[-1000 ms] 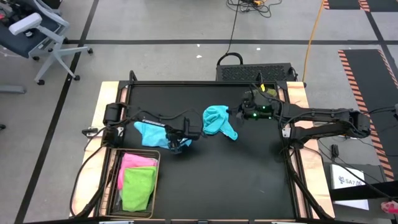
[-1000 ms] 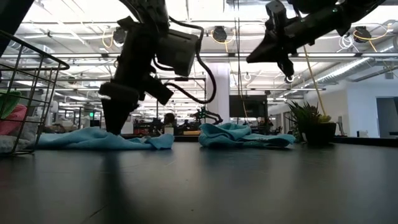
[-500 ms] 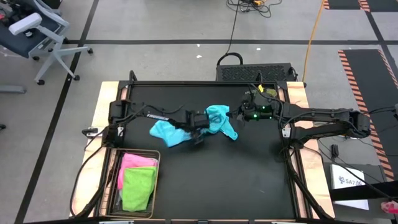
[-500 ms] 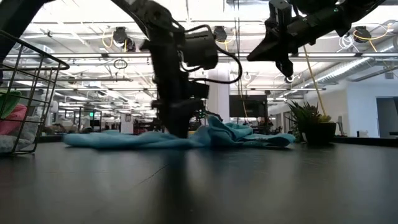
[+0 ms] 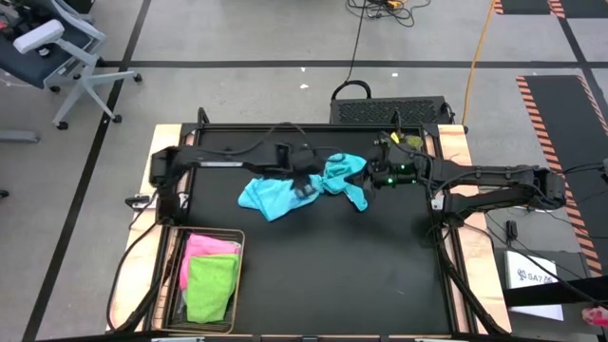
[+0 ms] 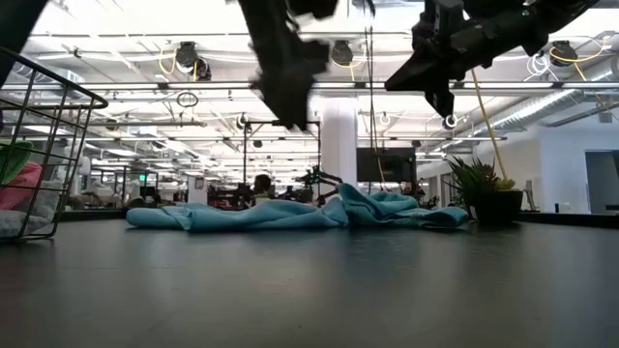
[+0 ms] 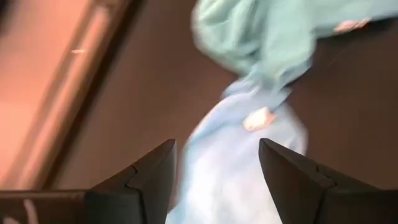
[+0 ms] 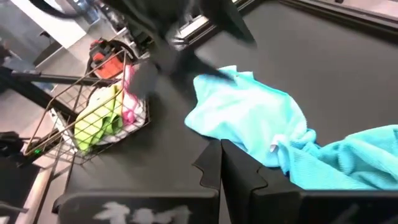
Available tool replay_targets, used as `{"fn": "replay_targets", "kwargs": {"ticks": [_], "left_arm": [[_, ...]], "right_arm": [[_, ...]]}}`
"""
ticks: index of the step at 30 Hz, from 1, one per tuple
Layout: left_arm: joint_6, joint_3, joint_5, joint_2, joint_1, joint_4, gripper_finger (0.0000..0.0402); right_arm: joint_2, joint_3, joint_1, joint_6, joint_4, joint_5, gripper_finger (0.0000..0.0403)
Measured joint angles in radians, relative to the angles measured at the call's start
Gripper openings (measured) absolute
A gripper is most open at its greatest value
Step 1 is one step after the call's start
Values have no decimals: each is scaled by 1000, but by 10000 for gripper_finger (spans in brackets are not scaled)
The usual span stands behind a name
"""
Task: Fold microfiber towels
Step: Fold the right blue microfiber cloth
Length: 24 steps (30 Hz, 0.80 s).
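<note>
Left gripper: the left gripper (image 5: 306, 186) hangs above the middle of the black table (image 5: 380, 275), lifted clear of the cloth — fingers (image 7: 149, 177) spread apart, nothing between them.
Right gripper: the right gripper (image 5: 372, 177) hovers at the table's right-centre, just beside the teal cloth, fingers pressed together and empty.
Light blue towel: the soft light blue microfiber towel (image 5: 271, 198) lies rumpled and flat on the table, under the left gripper, its edge touching the teal one.
Teal towel: the crumpled teal microfiber towel (image 5: 344, 177) is heaped beside it, toward the right arm — the two run together as one low ridge in the low view (image 6: 387, 208).
Basket: the rectangular wire mesh basket (image 5: 175, 285) sits at the near left corner, holding the folded pink towel (image 5: 207, 247) and the lime green towel (image 5: 211, 285) side by side.
Plant: the small green potted plant (image 6: 488, 193) stands on the table's far right.
</note>
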Motion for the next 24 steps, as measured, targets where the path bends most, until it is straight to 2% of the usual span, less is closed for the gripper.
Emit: {"fn": "replay_targets", "kwargs": {"ticks": [5, 8, 12, 17, 20, 24], "left_arm": [[-130, -8, -176, -148, -45, -175, 232], [-272, -8, -232, -212, -47, -229, 232], [-375, -10, -261, -272, -38, -241, 232], [-419, -10, -301, -287, -19, -234, 232], [-415, -10, -301, -286, -6, -234, 232], [-415, -10, -296, -276, 1, -234, 232]], "right_arm": [[0, 0, 31, -41, -48, 3, 0], [0, 0, 53, -67, -85, 41, 0], [0, 1, 79, -124, -165, 114, 0], [11, 1, 93, -168, -334, 206, 0], [35, 1, 93, -184, -387, 210, 0], [73, 2, 98, -186, -496, 164, 0]]}}
